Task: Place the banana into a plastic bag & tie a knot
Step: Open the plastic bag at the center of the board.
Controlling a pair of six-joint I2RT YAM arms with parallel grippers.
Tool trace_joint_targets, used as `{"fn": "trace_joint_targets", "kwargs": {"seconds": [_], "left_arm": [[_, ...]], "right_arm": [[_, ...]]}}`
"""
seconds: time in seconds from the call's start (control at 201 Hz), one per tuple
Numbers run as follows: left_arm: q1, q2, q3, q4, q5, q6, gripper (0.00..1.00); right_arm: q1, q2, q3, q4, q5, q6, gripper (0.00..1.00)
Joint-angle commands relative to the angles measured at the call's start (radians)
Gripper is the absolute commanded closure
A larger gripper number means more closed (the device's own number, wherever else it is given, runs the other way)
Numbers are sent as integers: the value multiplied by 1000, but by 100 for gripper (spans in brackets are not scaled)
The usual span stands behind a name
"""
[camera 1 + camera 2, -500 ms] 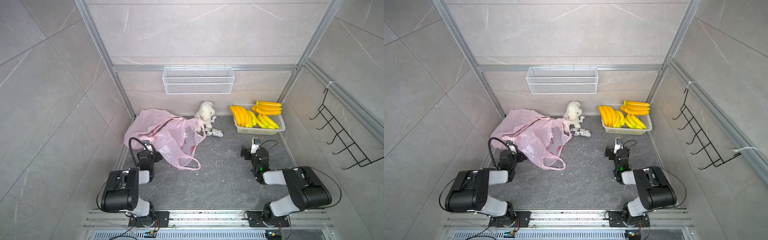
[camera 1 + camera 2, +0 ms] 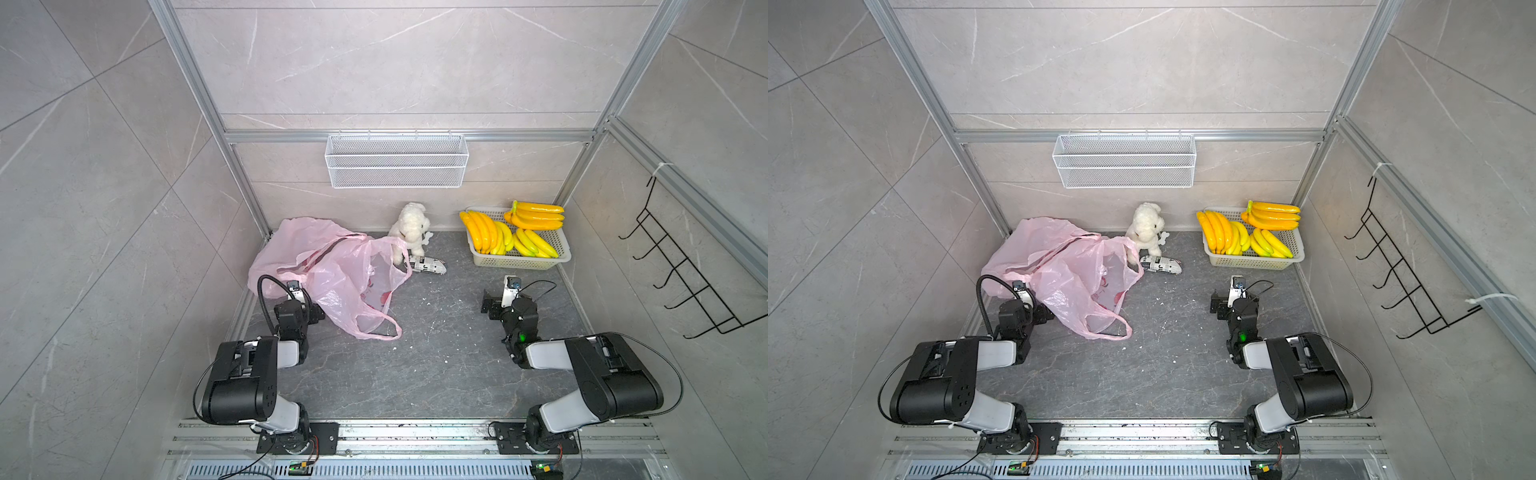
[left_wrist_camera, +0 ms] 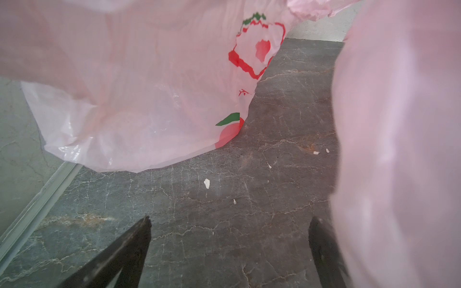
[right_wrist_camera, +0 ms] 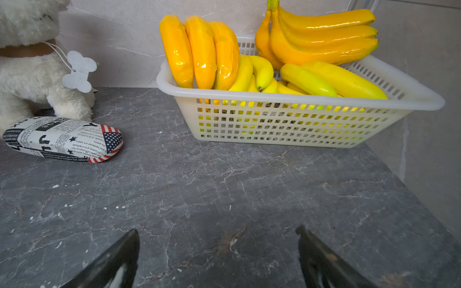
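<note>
1. A dark grey marbled floor (image 2: 436, 353) lies between pale grey tiled walls. A white wire shelf (image 2: 397, 162) hangs on the back wall.
2. Far left, the pink plastic bag (image 2: 332, 266) lies crumpled and empty on the floor, its mouth gaping toward the middle. One handle loop (image 2: 376, 328) lies flat on the near side. Nothing about it has changed since half a second ago.
3. The left gripper (image 3: 230, 224) sits low at the bag's near-left edge, in the same place as before. Its jaws are spread wide with only bare floor between them. A fold of pink film hangs right beside one finger; I cannot tell whether they touch.
4. At the middle back, a white plush dog (image 2: 411, 226) sits against the wall. A newspaper-print glasses case (image 2: 428, 265) lies just in front of it, next to the bag's mouth.
5. The right gripper (image 4: 217, 232) is right of centre and has not moved either. Its jaws are fully apart, it holds nothing, and it faces the fruit.
6. The bananas (image 2: 486, 230) all lie in bunches in a white slotted basket (image 2: 519, 262) in the far right corner, well apart from the bag and untouched.
7. A black hook rack (image 2: 685, 282) hangs on the right wall.
</note>
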Motion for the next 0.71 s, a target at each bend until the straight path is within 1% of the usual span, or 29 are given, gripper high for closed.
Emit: {"fn": "trace_joint_targets", "kwargs": {"seconds": [0.0, 0.304, 0.383, 0.463, 0.547, 0.647, 0.707], "left_arm": [[2, 3, -2, 54, -12, -9, 0], [0, 0, -8, 64, -16, -7, 0], [-14, -38, -21, 60, -39, 0, 0], [-43, -129, -49, 37, -85, 14, 0], [-81, -260, -38, -135, -169, -17, 0], [-125, -427, -34, -300, -242, -72, 0], [-148, -532, -31, -384, -296, -116, 0]], "right_arm": [[-1, 9, -4, 3, 14, -3, 1], [-2, 9, -4, 2, 13, -2, 1], [-2, 9, -5, 2, 15, -4, 1], [-2, 5, -19, 26, -1, -9, 1], [3, -29, -60, 73, -86, -48, 1], [30, -149, -101, 55, -47, -64, 1], [57, -246, -112, -8, -19, -84, 1]]}}
